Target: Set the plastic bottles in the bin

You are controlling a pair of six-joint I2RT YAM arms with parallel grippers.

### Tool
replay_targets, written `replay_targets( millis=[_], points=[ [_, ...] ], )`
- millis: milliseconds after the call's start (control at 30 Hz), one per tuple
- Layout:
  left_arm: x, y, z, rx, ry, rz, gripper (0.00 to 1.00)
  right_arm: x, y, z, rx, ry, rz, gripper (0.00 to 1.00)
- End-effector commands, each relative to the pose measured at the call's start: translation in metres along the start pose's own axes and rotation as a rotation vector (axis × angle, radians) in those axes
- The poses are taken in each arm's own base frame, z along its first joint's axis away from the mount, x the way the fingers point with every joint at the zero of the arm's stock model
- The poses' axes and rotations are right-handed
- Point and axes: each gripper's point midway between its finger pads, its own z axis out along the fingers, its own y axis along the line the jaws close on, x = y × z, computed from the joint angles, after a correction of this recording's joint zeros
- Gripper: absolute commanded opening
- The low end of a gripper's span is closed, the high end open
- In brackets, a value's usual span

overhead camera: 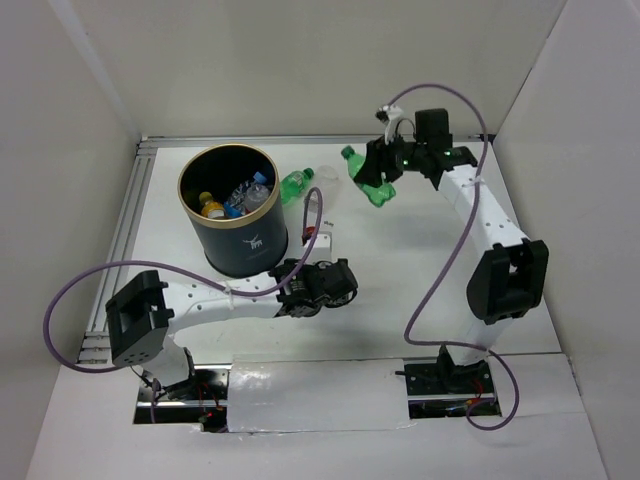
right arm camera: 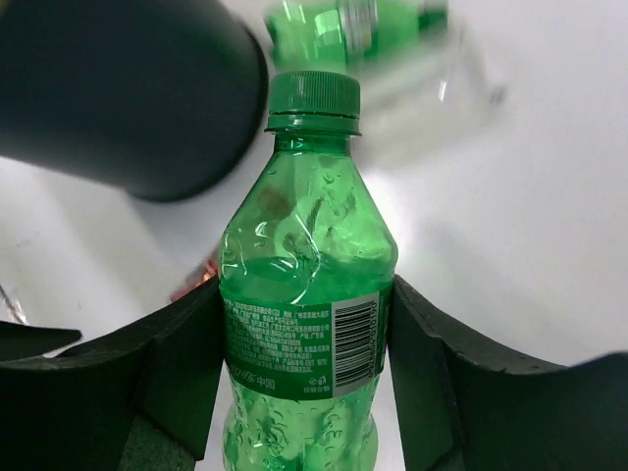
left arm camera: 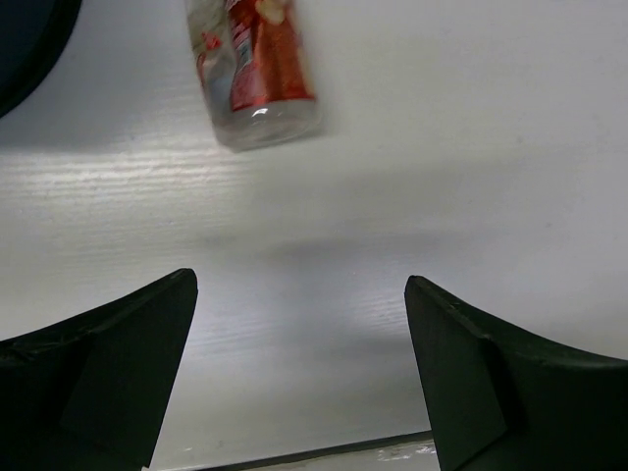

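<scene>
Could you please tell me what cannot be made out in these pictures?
1. Red-labelled bottle, left wrist view: the top edge cuts off its far end, and the label print is blurred.
2. Second green bottle, right wrist view: out of focus and cut by the top edge.
3. Held green bottle, right wrist view: the bottom edge cuts off its base.
4. Bin contents, top view: too small to count, and the wall hides lower items.

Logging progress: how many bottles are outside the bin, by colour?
Green: 2 (held green bottle, lying green bottle)
Clear, red label: 1 (red-label bottle)
Clear: 1 (faint clear bottle)
Total: 4 outside the bin
</scene>
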Motion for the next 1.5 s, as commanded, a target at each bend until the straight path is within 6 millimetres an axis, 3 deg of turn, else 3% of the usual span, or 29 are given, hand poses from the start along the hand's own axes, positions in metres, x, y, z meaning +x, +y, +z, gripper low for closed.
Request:
replay_targets(
  millis=[0,100,167,233,267,300,400,433,500,533,600,633,667,733,767,800,833,867,933,1067,1100,1167,1200,1267,1300,1367,1400,1433,1467],
  points=[
    [0.001,0.004,-0.008,0.036,0.001,-0.083,1.0,-0.077,0.039,-0.04,-0.057,-0.196,-0.21,0.06],
    [0.008,0.009,-0.006,0.056,0.003,-0.105,1.0,-0.125,0.053,-0.048,-0.062,-0.3,-0.291,0.06],
    [0.009,0.007,-0.006,0.082,-0.002,-0.092,1.0,-0.168,0.079,-0.054,-0.107,-0.395,-0.328,0.06],
    [0.018,0.005,-0.009,0.091,0.007,-0.057,1.0,-0.194,0.115,-0.042,-0.187,-0.463,-0.37,0.06],
    [0.017,0.006,-0.008,0.086,0.0,-0.057,1.0,-0.194,0.116,-0.042,-0.19,-0.462,-0.357,0.06],
    [0.023,0.004,-0.009,0.09,0.006,-0.027,1.0,-0.206,0.141,-0.042,-0.234,-0.493,-0.385,0.07],
    [0.022,0.0,-0.013,0.101,-0.01,-0.006,1.0,-0.222,0.18,-0.032,-0.324,-0.545,-0.406,0.07],
    [0.024,0.0,-0.011,0.094,-0.006,0.0,1.0,-0.222,0.206,-0.026,-0.385,-0.551,-0.422,0.07],
    [0.026,0.001,-0.012,0.087,-0.007,0.001,1.0,-0.224,0.229,-0.012,-0.438,-0.569,-0.444,0.09],
    [0.028,0.003,-0.012,0.08,-0.003,0.007,1.0,-0.225,0.257,-0.011,-0.486,-0.58,-0.466,0.09],
    [0.027,0.007,-0.012,0.065,-0.006,-0.002,1.0,-0.22,0.276,0.01,-0.532,-0.567,-0.473,0.09],
    [0.027,0.01,-0.012,0.048,-0.013,-0.014,1.0,-0.222,0.291,0.014,-0.541,-0.58,-0.479,0.11],
    [0.028,0.012,-0.012,0.042,-0.009,-0.008,1.0,-0.217,0.291,0.033,-0.544,-0.565,-0.471,0.14],
    [0.023,0.014,-0.012,0.026,-0.028,-0.019,1.0,-0.218,0.292,0.047,-0.543,-0.562,-0.44,0.26],
    [0.018,0.012,-0.015,0.025,-0.038,-0.022,1.0,-0.209,0.291,0.065,-0.553,-0.534,-0.422,0.51],
    [0.017,0.011,-0.011,0.009,-0.05,-0.016,1.0,-0.208,0.291,0.069,-0.555,-0.527,-0.41,0.68],
    [0.015,0.011,-0.01,-0.003,-0.057,-0.01,1.0,-0.205,0.285,0.077,-0.533,-0.51,-0.392,0.78],
    [0.006,0.007,-0.01,-0.012,-0.069,-0.018,1.0,-0.205,0.285,0.077,-0.533,-0.509,-0.392,0.84],
    [0.005,0.008,-0.001,-0.054,-0.067,-0.016,1.0,-0.214,0.267,0.073,-0.475,-0.523,-0.375,1.0],
    [-0.015,0.006,0.009,-0.086,-0.086,-0.031,1.0,-0.239,0.209,0.039,-0.335,-0.559,-0.329,1.0],
    [-0.02,0.005,0.016,-0.088,-0.082,-0.039,1.0,-0.243,0.176,0.024,-0.273,-0.555,-0.304,1.0],
    [-0.027,0.0,0.024,-0.084,-0.084,-0.038,1.0,-0.243,0.139,0.007,-0.195,-0.543,-0.277,1.0],
    [-0.033,-0.002,0.032,-0.102,-0.085,-0.047,1.0,-0.232,0.097,0.001,-0.134,-0.511,-0.243,1.0],
    [-0.034,0.008,0.04,-0.178,-0.075,-0.04,1.0,-0.216,0.069,-0.024,-0.108,-0.471,-0.213,1.0],
    [-0.044,0.008,0.044,-0.2,-0.074,-0.061,1.0,-0.191,0.028,-0.028,-0.058,-0.419,-0.151,0.96],
    [-0.037,0.014,0.062,-0.255,-0.051,-0.04,1.0,-0.168,0.012,-0.053,-0.041,-0.386,-0.149,0.86],
    [-0.038,0.017,0.068,-0.268,-0.044,-0.011,1.0,-0.134,-0.016,-0.055,-0.024,-0.335,-0.081,0.79],
    [-0.041,0.021,0.075,-0.285,-0.04,-0.006,1.0,-0.127,-0.015,-0.074,-0.018,-0.343,-0.082,0.67],
    [-0.034,0.026,0.087,-0.311,-0.026,0.015,1.0,-0.113,-0.021,-0.081,-0.014,-0.333,-0.076,0.63]
  ],
)
